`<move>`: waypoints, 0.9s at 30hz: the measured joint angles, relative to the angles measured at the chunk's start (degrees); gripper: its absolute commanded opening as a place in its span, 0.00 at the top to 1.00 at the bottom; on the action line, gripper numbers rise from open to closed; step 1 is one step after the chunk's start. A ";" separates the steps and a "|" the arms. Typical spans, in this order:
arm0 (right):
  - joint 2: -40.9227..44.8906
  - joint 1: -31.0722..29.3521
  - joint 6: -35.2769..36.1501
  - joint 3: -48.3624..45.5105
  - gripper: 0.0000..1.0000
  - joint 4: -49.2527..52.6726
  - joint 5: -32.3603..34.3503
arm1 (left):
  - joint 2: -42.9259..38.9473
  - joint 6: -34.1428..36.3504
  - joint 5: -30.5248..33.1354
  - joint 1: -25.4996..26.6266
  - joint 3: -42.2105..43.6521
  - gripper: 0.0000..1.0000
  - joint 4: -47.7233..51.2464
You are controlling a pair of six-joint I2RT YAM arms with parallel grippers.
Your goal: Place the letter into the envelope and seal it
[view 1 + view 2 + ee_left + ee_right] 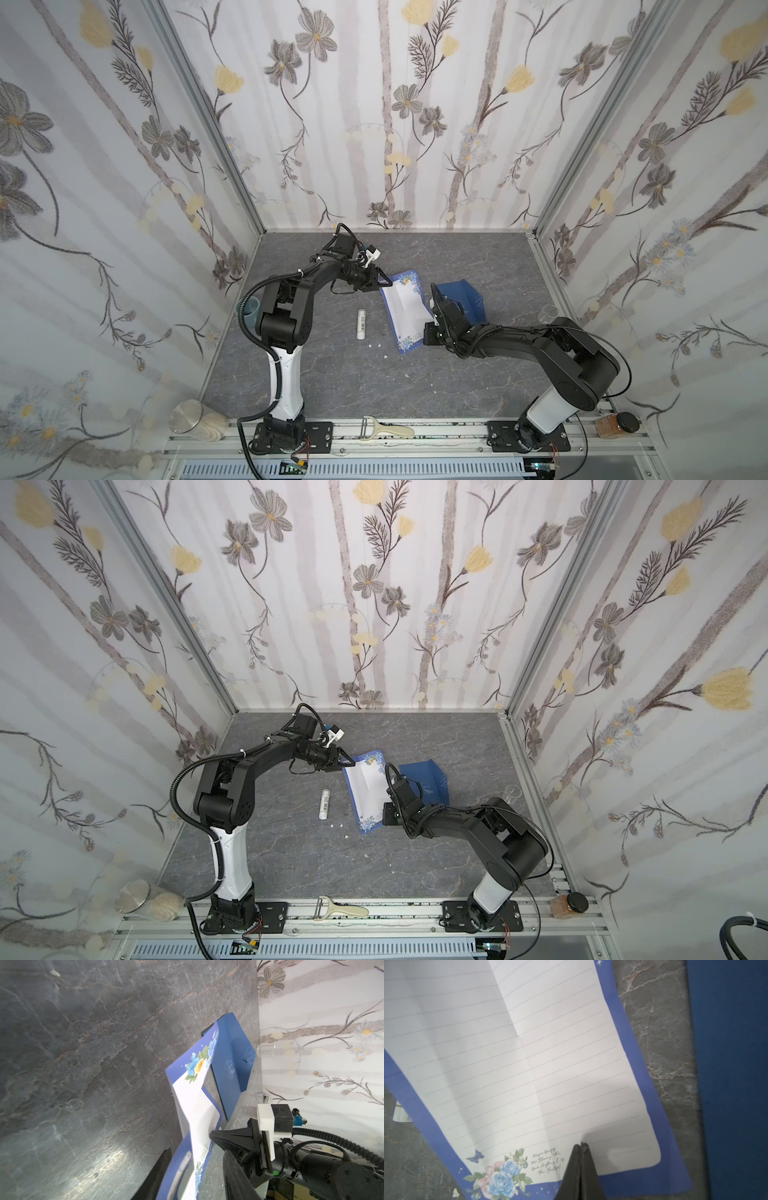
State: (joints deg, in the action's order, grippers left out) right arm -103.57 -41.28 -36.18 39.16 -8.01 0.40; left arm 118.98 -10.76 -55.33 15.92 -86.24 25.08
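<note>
Nearest the lens, a peeler (pixel 384 430) lies on the front rail (pixel 436 432). In both top views the letter (pixel 405 309) lies face up on the tabletop (pixel 332 374), long axis near to far, far end tipped left; the envelope (pixel 467 297) sits just right of it, the left gripper (pixel 388 283) at its far left corner. From the left wrist, those jaws stand apart astride the letter's raised blue edge. From the right wrist, the right gripper (pixel 581 1145) has its jaws pressed together over one short, flowered end of the letter.
</note>
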 measured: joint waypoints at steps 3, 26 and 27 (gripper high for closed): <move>-0.24 0.00 0.00 0.26 1.00 -0.07 0.00 | 0.00 -1.29 -0.70 0.13 0.52 0.65 -1.46; -1.49 -0.35 0.02 2.56 1.00 2.03 1.05 | -7.89 0.02 15.89 5.77 4.46 1.00 -3.39; -1.49 -0.35 0.02 2.60 1.00 2.10 1.05 | -8.28 0.26 16.90 6.36 4.63 1.00 -3.41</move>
State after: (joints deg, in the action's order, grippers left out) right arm -105.06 -41.63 -36.16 41.76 -5.91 1.45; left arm 110.69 -10.50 -38.44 22.28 -81.60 21.67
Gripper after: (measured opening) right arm 0.049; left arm 0.057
